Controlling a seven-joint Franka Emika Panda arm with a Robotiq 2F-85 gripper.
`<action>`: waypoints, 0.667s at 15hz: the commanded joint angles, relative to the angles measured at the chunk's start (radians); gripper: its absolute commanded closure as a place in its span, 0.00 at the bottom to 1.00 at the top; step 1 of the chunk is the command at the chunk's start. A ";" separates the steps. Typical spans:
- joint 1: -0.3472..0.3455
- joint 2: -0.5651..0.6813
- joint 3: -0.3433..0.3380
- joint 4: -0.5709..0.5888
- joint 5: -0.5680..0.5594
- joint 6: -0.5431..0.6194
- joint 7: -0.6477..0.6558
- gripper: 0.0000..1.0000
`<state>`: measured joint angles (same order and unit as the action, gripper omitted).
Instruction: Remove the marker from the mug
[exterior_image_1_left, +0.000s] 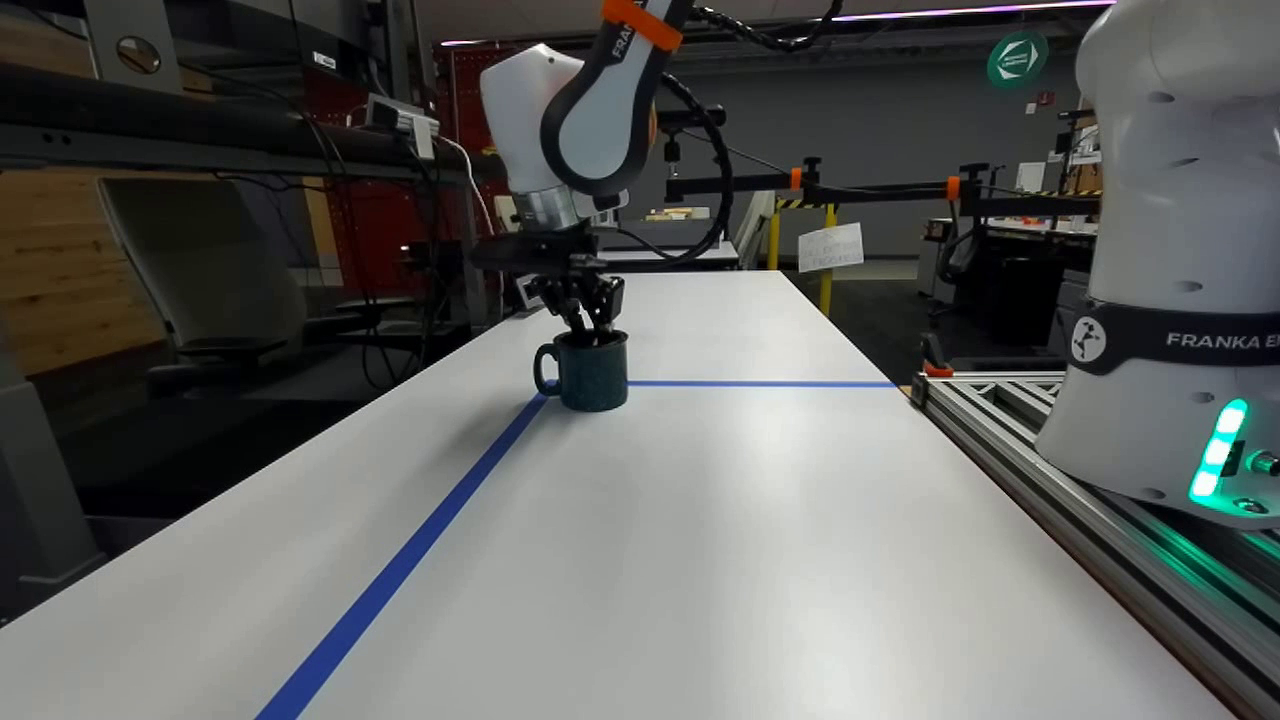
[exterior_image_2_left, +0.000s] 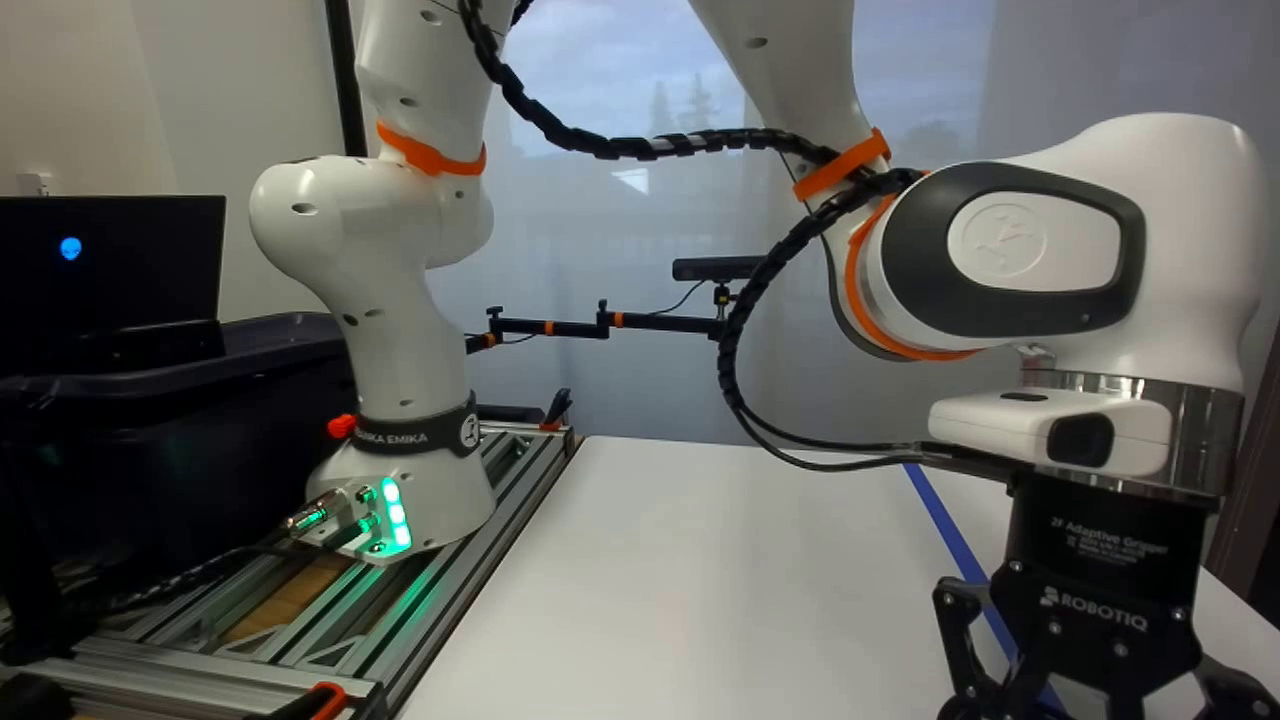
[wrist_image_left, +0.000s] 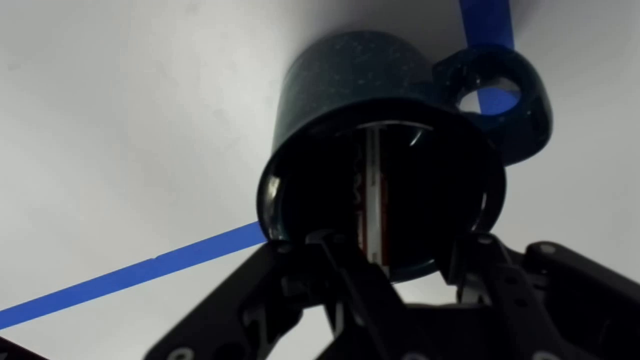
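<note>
The dark teal mug (exterior_image_1_left: 594, 380) stands upright on the white table in an exterior view. It fills the middle of the wrist view (wrist_image_left: 345, 75), its loop handle on the right. The marker (wrist_image_left: 373, 200), with a pale stripe and reddish-brown sides, leans inside the mug. Its near end is partly covered by a finger. My gripper (wrist_image_left: 400, 245) is open, its fingers apart at the mug's mouth. The marker lies between them, closer to the left finger. The gripper also shows right above the mug in an exterior view (exterior_image_1_left: 590, 328). In an exterior view (exterior_image_2_left: 1105, 640) its fingertips and the mug are out of frame.
Blue tape lines (exterior_image_1_left: 430, 535) cross the white table (exterior_image_1_left: 760, 560), and the mug stands where they meet. The robot base (exterior_image_1_left: 1190, 400) stands on a metal rail along one table edge. A dark shelf frame (exterior_image_1_left: 250, 130) and a chair (exterior_image_1_left: 205, 260) are beyond the opposite edge.
</note>
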<state>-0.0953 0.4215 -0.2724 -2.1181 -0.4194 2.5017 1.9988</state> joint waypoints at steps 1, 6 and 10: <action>0.029 0.026 -0.022 0.028 0.030 -0.038 -0.009 0.77; 0.044 0.035 -0.039 0.021 0.003 -0.006 -0.015 0.95; 0.075 -0.050 -0.057 -0.016 -0.027 -0.016 -0.010 0.95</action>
<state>-0.0578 0.4378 -0.3008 -2.1080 -0.4217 2.4904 1.9891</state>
